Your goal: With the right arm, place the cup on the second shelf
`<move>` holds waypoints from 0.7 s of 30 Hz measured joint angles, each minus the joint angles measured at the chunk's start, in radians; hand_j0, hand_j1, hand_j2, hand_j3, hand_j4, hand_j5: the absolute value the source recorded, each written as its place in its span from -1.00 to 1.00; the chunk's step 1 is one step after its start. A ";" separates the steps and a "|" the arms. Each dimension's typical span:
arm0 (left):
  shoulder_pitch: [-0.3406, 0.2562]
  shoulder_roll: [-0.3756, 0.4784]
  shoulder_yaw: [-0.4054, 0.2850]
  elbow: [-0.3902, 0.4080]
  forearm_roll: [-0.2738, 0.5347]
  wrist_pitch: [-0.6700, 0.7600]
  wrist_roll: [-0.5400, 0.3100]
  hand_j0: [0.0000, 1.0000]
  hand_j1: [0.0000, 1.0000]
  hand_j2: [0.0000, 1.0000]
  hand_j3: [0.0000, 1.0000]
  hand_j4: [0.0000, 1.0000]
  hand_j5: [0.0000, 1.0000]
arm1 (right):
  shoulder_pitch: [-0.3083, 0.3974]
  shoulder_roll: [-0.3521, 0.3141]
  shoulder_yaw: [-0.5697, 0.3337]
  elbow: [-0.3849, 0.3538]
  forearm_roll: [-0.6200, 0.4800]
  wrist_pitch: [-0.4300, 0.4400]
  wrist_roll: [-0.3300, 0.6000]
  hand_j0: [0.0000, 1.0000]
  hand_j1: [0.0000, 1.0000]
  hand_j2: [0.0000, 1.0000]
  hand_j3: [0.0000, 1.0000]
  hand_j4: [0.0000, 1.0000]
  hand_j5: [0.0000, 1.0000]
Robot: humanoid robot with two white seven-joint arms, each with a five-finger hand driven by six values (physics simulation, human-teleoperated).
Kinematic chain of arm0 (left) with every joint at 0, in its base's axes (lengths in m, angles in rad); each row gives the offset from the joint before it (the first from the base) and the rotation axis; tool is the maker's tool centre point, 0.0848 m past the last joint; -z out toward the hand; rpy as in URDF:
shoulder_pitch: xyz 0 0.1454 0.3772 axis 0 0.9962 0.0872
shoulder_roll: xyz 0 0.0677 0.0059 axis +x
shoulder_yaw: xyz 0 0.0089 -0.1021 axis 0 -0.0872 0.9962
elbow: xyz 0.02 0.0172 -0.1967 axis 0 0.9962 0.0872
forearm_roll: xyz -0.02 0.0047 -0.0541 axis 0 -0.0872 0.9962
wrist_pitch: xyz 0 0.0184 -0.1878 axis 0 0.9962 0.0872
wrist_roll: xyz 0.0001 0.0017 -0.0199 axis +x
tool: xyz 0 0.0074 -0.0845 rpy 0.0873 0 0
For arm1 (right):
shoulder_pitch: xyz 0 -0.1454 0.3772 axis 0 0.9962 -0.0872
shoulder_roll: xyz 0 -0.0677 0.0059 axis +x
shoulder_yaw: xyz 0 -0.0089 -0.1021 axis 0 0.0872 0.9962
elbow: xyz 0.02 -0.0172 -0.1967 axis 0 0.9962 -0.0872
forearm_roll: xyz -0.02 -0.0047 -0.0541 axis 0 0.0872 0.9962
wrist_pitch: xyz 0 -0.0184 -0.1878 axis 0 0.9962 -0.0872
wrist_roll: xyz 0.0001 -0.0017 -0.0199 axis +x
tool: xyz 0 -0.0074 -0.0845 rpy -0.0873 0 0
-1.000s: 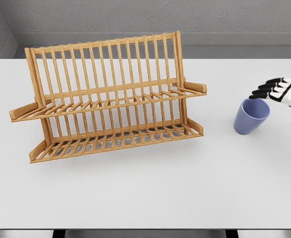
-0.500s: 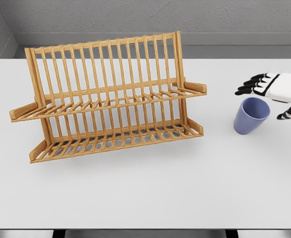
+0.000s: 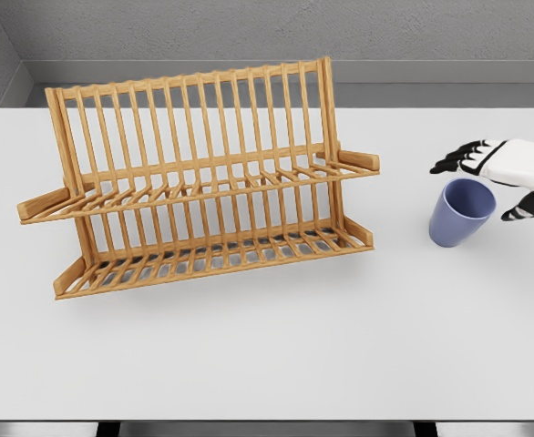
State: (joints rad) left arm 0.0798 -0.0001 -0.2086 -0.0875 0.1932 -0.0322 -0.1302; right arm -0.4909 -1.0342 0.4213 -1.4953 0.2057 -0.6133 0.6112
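Cup (image 3: 461,212) sitting upright on the white table (image 3: 267,355), open side up, well apart from the wooden rack (image 3: 199,182) and off to its right. Right hand (image 3: 504,177) hanging just above and behind the cup's rim — fingers (image 3: 451,164) spread over the far side, thumb (image 3: 519,212) pointing down on the near right side. Holding nothing; hand wide open, cup between fingers and thumb but not squeezed. Hard to tell whether any fingertip is touching the rim.

Looking like the reaching step, just ahead of the grab. Nothing lifted yet, so most of the job left to do.

Next, probably: going down a little, closing fingers and thumb around the cup's wall, squeezing firmly but gently. Then lifting it clear of the table and carrying it left to the rack's upper shelf (image 3: 249,182) — high enough to clear the shelf's front edge. Setting it down flat on the slats so as not to tip it. Watching out for bumping the cup sideways while closing, since smooth and maybe slippery.
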 measured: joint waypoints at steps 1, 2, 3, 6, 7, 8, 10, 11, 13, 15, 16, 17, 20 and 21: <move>0.000 0.000 0.000 0.000 0.000 0.000 0.000 1.00 1.00 1.00 1.00 1.00 1.00 | -0.002 0.005 0.011 0.008 0.003 0.000 0.000 1.00 1.00 1.00 1.00 1.00 1.00; 0.000 0.000 0.000 0.000 0.000 0.000 0.000 1.00 1.00 1.00 1.00 1.00 1.00 | -0.002 0.009 0.021 0.015 0.005 0.000 0.000 1.00 1.00 1.00 1.00 1.00 1.00; 0.000 0.000 0.000 0.000 0.000 0.000 0.000 1.00 1.00 1.00 1.00 1.00 1.00 | -0.002 0.013 0.028 0.022 0.006 0.000 0.000 1.00 1.00 1.00 1.00 1.00 1.00; 0.000 0.000 0.000 0.000 0.000 0.000 0.000 1.00 1.00 1.00 1.00 1.00 1.00 | -0.008 0.023 0.040 0.038 0.009 0.000 0.000 1.00 1.00 1.00 1.00 1.00 1.00; 0.000 0.000 0.000 0.000 0.000 0.000 0.000 1.00 1.00 1.00 1.00 1.00 1.00 | -0.011 0.026 0.043 0.042 0.009 0.000 0.000 1.00 1.00 1.00 1.00 1.00 1.00; 0.000 0.000 0.000 0.000 0.000 0.000 0.000 1.00 1.00 1.00 1.00 1.00 1.00 | -0.011 0.029 0.045 0.046 0.009 0.000 0.000 1.00 1.00 1.00 1.00 1.00 1.00; 0.000 0.000 0.000 0.000 0.000 0.000 0.000 1.00 1.00 1.00 1.00 1.00 1.00 | -0.029 0.036 0.054 0.061 0.009 0.000 0.000 1.00 1.00 1.00 1.00 1.00 1.00; 0.000 0.000 0.000 0.000 0.000 0.000 0.000 1.00 1.00 1.00 1.00 1.00 1.00 | -0.041 0.039 0.059 0.075 0.009 0.000 0.000 1.00 1.00 1.00 1.00 1.00 1.00; 0.000 0.000 0.000 0.000 0.000 0.000 0.000 1.00 1.00 1.00 1.00 1.00 1.00 | -0.054 0.049 0.072 0.095 0.010 0.000 0.000 1.00 1.00 1.00 1.00 1.00 1.00; 0.000 0.000 0.000 0.000 0.000 0.000 0.000 1.00 1.00 1.00 1.00 1.00 1.00 | -0.057 0.057 0.086 0.106 0.010 0.000 0.000 1.00 1.00 1.00 1.00 1.00 1.00; 0.000 0.000 0.000 0.000 0.000 0.000 0.000 1.00 1.00 1.00 1.00 1.00 1.00 | -0.058 0.060 0.092 0.109 0.012 0.000 0.000 1.00 1.00 1.00 1.00 1.00 1.00; 0.000 0.000 0.000 0.000 0.000 0.000 0.000 1.00 1.00 1.00 1.00 1.00 1.00 | -0.058 0.062 0.098 0.112 0.016 0.000 0.000 1.00 1.00 1.00 1.00 1.00 1.00; 0.000 0.000 0.000 0.000 0.000 0.000 0.000 1.00 1.00 1.00 1.00 1.00 1.00 | -0.058 0.066 0.108 0.120 0.021 0.000 0.000 1.00 1.00 1.00 1.00 1.00 1.00; 0.000 0.000 0.000 0.000 0.000 0.000 0.000 1.00 1.00 1.00 1.00 1.00 1.00 | -0.058 0.067 0.109 0.124 0.022 0.000 0.000 0.97 0.97 0.97 0.97 0.97 0.97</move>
State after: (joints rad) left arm 0.0798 -0.0001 -0.2086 -0.0875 0.1932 -0.0322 -0.1302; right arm -0.5492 -0.9670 0.5304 -1.3718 0.2278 -0.6136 0.6113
